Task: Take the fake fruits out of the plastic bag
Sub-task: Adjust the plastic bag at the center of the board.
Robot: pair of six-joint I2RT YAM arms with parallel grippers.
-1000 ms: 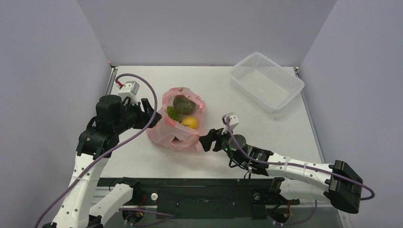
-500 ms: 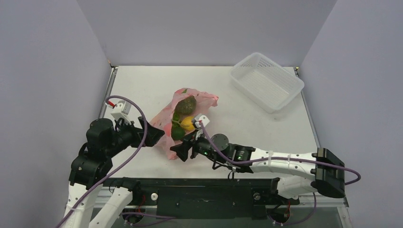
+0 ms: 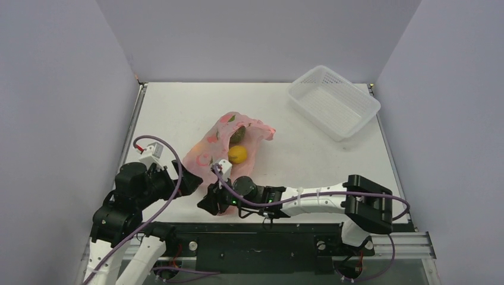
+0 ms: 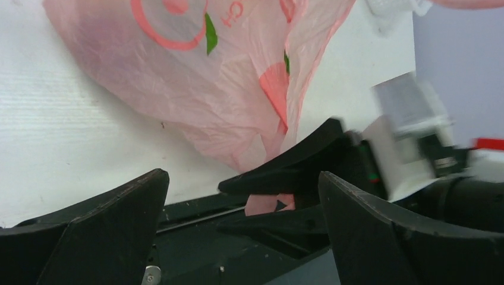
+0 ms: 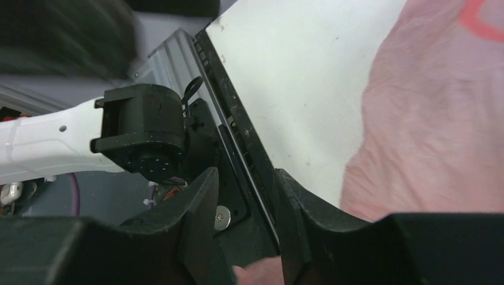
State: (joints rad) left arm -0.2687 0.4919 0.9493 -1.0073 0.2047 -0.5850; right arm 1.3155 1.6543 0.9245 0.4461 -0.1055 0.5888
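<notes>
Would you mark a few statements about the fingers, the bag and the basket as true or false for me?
1. The left fingers are clamped on the plastic bag. False: they stand open with nothing between them.
2. The right fingers pinch a bit of the plastic bag. True.
3. The white basket holds a lemon. False: it holds nothing.
4. The plastic bag lies on the table, apart from the white basket. True.
</notes>
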